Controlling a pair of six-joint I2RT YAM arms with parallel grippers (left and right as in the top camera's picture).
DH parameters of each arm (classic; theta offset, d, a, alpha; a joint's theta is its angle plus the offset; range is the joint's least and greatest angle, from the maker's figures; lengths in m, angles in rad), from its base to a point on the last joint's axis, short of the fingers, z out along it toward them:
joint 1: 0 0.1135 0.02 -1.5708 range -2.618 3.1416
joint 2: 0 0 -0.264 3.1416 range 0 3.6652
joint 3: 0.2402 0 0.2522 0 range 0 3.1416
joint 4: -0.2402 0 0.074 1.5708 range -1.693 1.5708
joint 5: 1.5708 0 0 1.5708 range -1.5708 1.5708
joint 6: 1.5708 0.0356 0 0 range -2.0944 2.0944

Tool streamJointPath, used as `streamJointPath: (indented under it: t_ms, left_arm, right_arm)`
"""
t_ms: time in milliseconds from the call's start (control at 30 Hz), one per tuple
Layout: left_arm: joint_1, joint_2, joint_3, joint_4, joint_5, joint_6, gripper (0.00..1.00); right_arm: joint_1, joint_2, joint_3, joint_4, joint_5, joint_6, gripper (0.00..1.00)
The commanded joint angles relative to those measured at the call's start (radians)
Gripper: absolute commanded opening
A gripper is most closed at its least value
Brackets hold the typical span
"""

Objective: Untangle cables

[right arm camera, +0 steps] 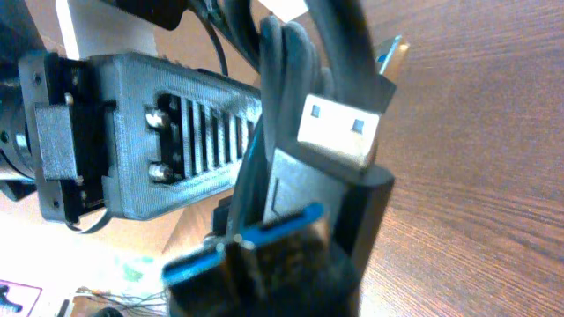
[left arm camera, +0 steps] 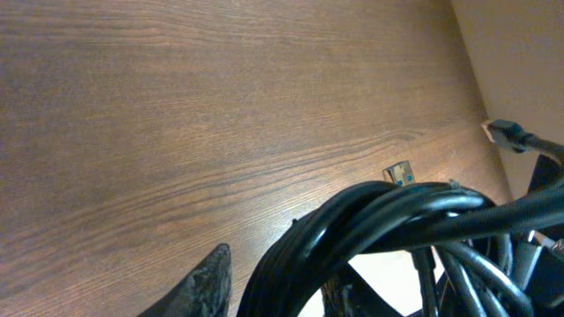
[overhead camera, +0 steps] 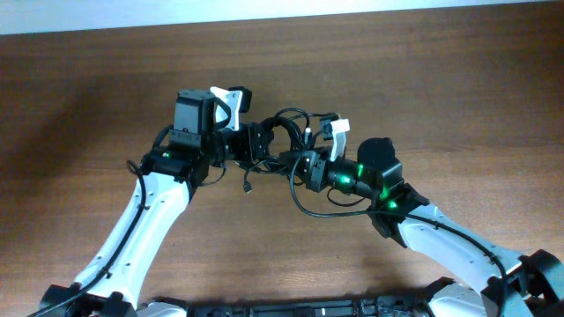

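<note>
The cables (overhead camera: 287,125) are a tangle of thin black cords held between my two grippers at the table's middle, well above the wood. My left gripper (overhead camera: 253,141) is opening around a thick bunch of cords (left arm camera: 397,220); one dark finger (left arm camera: 210,280) shows beside the bunch. My right gripper (overhead camera: 298,164) is shut on cords from the right. A silver USB plug (right arm camera: 339,132) and blue-tongued plugs (right arm camera: 273,227) fill its view, hiding its fingers (right arm camera: 273,273). One loose plug end (overhead camera: 248,184) hangs down toward the table.
The brown wooden table (overhead camera: 458,79) lies all around. A small plug (left arm camera: 398,173) hangs above the wood and another plug (left arm camera: 507,134) sticks out at the right. The left gripper's grey body (right arm camera: 159,150) is close to the right wrist camera.
</note>
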Motion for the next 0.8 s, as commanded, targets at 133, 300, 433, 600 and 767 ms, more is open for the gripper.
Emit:
streamJointPath:
  t_ms: [133,300,433,600,767]
  left_arm:
    - [0.071,0.005,0.029,-0.027,-0.044,-0.034,0.53]
    - [0.074,0.005,0.029,-0.033,0.292,0.406,0.64]
    - [0.074,0.005,0.029,-0.131,0.297,0.563,0.63]
    - [0.195,0.003,0.033,-0.136,0.374,0.575,0.67]
    - [0.253,0.003,0.033,-0.2,0.644,0.777,0.88]
  right_arm:
    - [0.044,-0.017,-0.01,-0.044,-0.001,-0.023,0.04]
    - [0.043,-0.017,-0.01,-0.065,-0.183,-0.076,0.04]
    - [-0.025,-0.017,-0.01,-0.066,-0.34,-0.076,0.04]
    - [-0.22,-0.017,-0.01,-0.15,-0.429,-0.077,0.04]
    - [-0.23,-0.017,-0.01,-0.17,-0.521,-0.106,0.04]
